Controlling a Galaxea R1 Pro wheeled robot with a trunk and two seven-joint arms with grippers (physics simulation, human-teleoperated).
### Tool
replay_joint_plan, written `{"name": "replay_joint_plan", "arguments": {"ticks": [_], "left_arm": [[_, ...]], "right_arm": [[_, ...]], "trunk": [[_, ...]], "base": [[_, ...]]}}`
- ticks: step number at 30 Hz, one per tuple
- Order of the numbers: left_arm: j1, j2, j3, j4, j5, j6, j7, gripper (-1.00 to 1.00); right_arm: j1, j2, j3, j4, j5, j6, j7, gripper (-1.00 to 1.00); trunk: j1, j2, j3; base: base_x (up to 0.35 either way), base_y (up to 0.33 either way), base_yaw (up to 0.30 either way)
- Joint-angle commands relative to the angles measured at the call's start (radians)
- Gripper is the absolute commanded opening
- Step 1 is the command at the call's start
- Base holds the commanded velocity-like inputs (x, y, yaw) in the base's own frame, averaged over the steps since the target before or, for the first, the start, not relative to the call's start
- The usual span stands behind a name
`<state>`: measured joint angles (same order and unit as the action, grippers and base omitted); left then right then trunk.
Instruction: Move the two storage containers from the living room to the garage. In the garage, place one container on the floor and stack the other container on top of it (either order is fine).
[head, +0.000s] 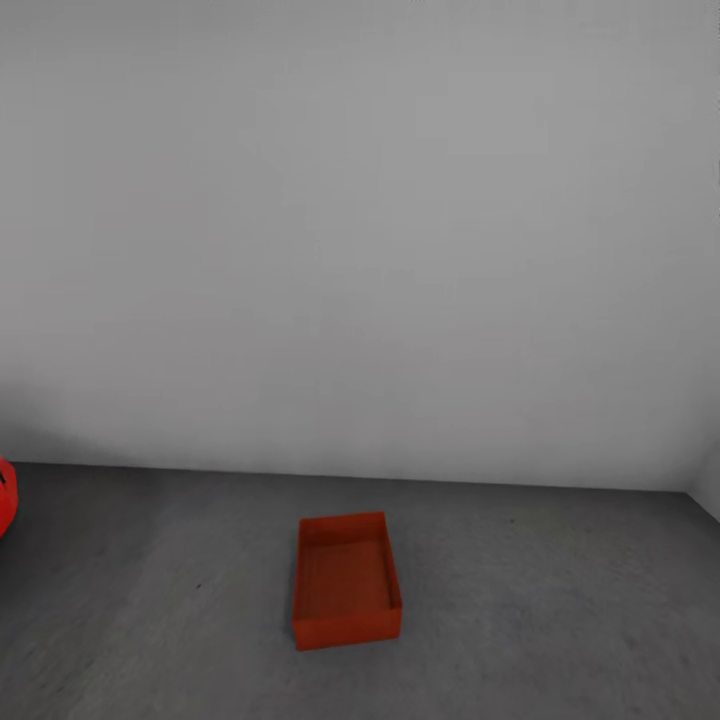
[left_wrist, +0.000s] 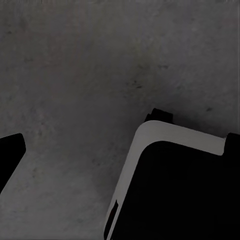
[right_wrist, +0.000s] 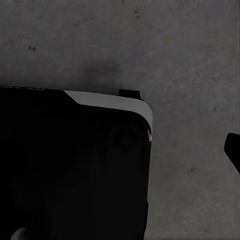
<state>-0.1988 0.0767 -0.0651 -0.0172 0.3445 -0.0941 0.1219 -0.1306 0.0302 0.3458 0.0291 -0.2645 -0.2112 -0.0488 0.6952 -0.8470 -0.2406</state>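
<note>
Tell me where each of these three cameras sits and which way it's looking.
Head view: on the robot's head, facing forward and down at one storage container on the floor before a grey wall.
Left wrist view: on the left arm, facing down at concrete and the robot's base.
Right wrist view: on the right arm, facing down likewise at its base.
Shared: all three show the concrete floor.

The storage container looks like smooth orange-red plastic with a dull, even finish and plain walls. The floor under it is rough, matte dark grey concrete, mottled with small dark specks in both wrist views. The wall behind is flat, pale grey and unglossy. The robot's base below the wrists shows smooth black panels edged in pale grey.
</note>
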Motion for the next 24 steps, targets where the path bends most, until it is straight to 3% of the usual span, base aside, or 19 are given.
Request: {"name": "replay_joint_plan", "arguments": {"ticks": [1,4,6,7,8,11,24], "left_arm": [[-0.001,0.0,-0.007,0.0,0.007,-0.002,0.002,1.0],[-0.001,-0.003,-0.004,0.0,0.008,-0.002,0.002,1.0],[-0.001,-0.019,-0.003,-0.001,0.008,-0.002,0.002,1.0],[-0.001,-0.055,-0.008,-0.001,0.006,-0.004,0.002,1.0],[-0.001,-0.069,-0.007,-0.001,0.006,-0.005,0.002,1.0],[-0.001,-0.086,-0.007,0.0,0.007,-0.003,0.002,1.0],[-0.001,-0.085,-0.009,0.004,0.016,-0.003,0.004,1.0]], "right_arm": [[-0.001,0.0,0.008,0.003,-0.008,-0.006,-0.002,1.0],[-0.001,-0.001,0.008,0.003,-0.009,-0.006,-0.002,1.0],[-0.001,-0.002,0.008,0.003,-0.009,-0.006,-0.002,1.0],[-0.001,-0.002,0.008,0.003,-0.009,-0.007,-0.002,1.0],[-0.001,-0.002,0.007,0.003,-0.009,-0.007,-0.002,1.0],[-0.001,-0.002,0.007,0.003,-0.009,-0.007,-0.002,1.0],[-0.001,-0.007,0.007,0.003,-0.009,-0.01,-0.002,1.0]], "trunk": [[0.0,-0.001,0.0],[0.0,-0.001,0.005],[0.0,-0.001,0.008],[0.0,-0.001,0.01],[0.0,-0.001,0.011],[0.0,-0.001,0.016],[0.0,-0.001,0.036]], "base": [[0.0,0.0,0.0],[0.0,0.0,0.0],[0.0,0.0,0.0],[0.0,0.0,0.0],[0.0,0.0,0.0],[0.0,0.0,0.0],[0.0,0.0,0.0]]}}
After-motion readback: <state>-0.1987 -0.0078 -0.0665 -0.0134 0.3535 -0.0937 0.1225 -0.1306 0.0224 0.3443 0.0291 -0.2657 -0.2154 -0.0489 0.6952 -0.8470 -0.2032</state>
